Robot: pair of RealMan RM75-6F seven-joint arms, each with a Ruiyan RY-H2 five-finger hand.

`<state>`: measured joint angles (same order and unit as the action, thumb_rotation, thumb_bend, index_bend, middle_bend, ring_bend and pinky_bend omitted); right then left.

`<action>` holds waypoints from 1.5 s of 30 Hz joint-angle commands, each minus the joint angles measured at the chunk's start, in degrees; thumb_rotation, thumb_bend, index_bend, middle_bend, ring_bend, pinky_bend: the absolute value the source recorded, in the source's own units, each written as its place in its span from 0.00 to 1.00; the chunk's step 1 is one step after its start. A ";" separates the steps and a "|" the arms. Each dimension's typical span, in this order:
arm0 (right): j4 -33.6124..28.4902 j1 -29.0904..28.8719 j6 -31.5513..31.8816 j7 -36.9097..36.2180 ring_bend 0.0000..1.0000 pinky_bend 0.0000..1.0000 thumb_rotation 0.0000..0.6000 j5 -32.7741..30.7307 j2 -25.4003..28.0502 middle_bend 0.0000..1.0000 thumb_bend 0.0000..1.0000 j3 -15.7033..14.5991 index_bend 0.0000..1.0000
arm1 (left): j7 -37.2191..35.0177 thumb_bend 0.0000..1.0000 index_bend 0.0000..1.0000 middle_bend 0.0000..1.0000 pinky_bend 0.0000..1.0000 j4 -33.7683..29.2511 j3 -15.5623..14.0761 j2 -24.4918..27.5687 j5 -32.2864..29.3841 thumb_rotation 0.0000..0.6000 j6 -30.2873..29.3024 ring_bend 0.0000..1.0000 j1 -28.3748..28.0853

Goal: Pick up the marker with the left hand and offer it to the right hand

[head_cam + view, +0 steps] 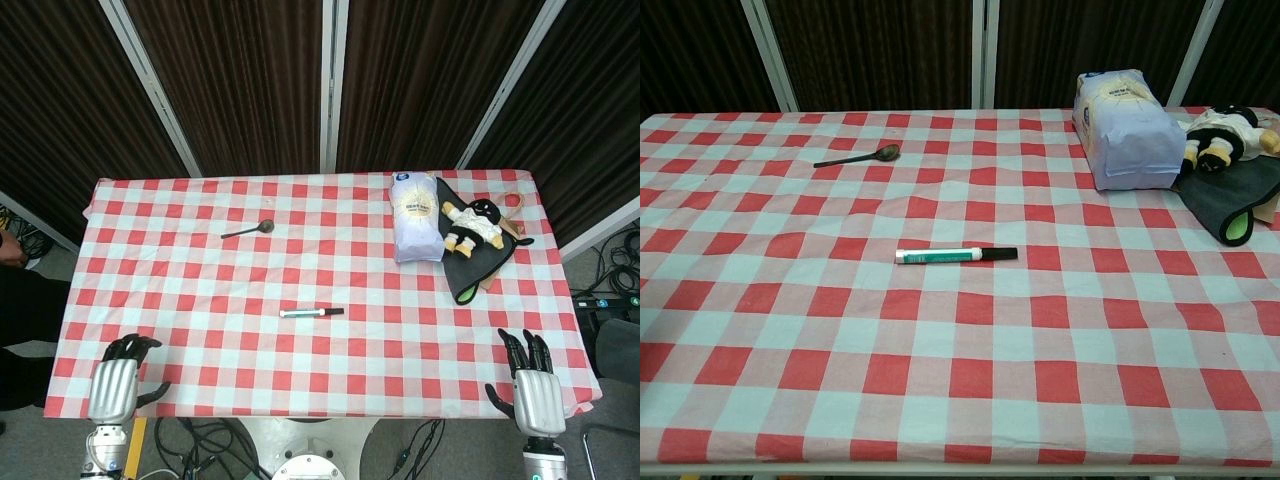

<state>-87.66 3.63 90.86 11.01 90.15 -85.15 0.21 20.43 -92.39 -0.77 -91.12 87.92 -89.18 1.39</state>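
Observation:
The marker (pixel 311 313) (pixel 955 256), white-green with a black cap pointing right, lies flat near the middle of the red-and-white checked table (pixel 200 290) (pixel 970 380). My left hand (pixel 118 377) hovers at the table's near left corner, fingers apart, holding nothing, far left of the marker. At the near right corner is my right hand (pixel 531 383), its fingers spread and nothing in it. Only the head view shows the hands.
A dark spoon (pixel 249 231) (pixel 857 157) lies at the back left of centre. At the back right stand a white bag (pixel 415 216) (pixel 1127 130), a plush toy (pixel 475 224) (pixel 1227 135) and a dark cloth (pixel 470 265) (pixel 1235 200).

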 commanded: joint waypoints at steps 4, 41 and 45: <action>-0.56 -0.28 -0.10 0.16 0.00 0.00 1.00 -0.04 0.21 0.18 0.10 0.31 0.09 | 0.16 0.03 0.34 0.31 0.22 -0.10 0.31 -0.16 0.14 1.00 0.01 0.20 -0.31; -8.22 -3.90 -2.23 6.66 0.00 0.00 1.00 -1.27 4.63 0.17 0.10 3.36 0.09 | 38.33 0.16 0.38 0.35 0.41 2.41 23.31 -24.64 -41.31 1.00 22.67 0.31 -38.33; -7.48 -3.84 -2.18 5.96 0.00 0.00 1.00 -1.81 4.62 0.17 0.10 3.36 0.09 | 39.78 0.16 0.41 0.38 0.42 5.10 23.58 -26.74 -44.13 1.00 22.05 0.33 -41.43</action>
<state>-95.27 -0.22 88.71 17.06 88.45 -80.55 3.57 59.56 -88.17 22.48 -117.05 44.57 -66.97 -39.07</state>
